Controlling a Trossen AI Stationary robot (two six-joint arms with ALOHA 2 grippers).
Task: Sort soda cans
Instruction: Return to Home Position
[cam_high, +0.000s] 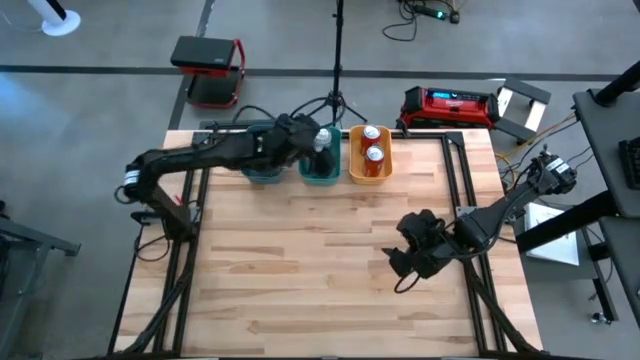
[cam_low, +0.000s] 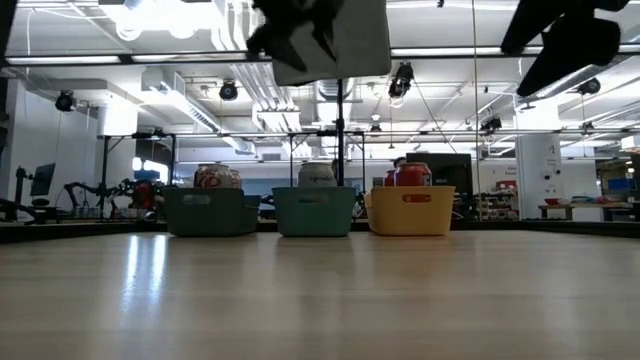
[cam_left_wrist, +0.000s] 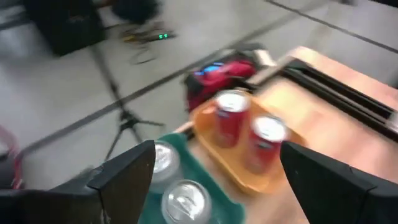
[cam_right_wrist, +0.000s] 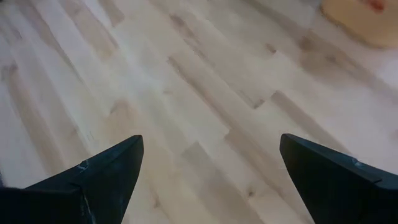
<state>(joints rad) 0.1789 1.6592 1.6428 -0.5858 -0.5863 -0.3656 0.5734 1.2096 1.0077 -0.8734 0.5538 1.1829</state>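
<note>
Two red-sided cans stand upright in the orange bin at the table's far edge; the left wrist view shows them too. Two silver-topped cans stand in the middle teal bin. More cans peek above the left teal bin in the low view. My left gripper hovers open over the middle teal bin, holding nothing. My right gripper hangs open over bare wood near the table's right side.
The three bins stand in a row along the far edge. The wide wooden tabletop lies in front of them. Beyond the far edge are a tripod stand, a red case and floor cables.
</note>
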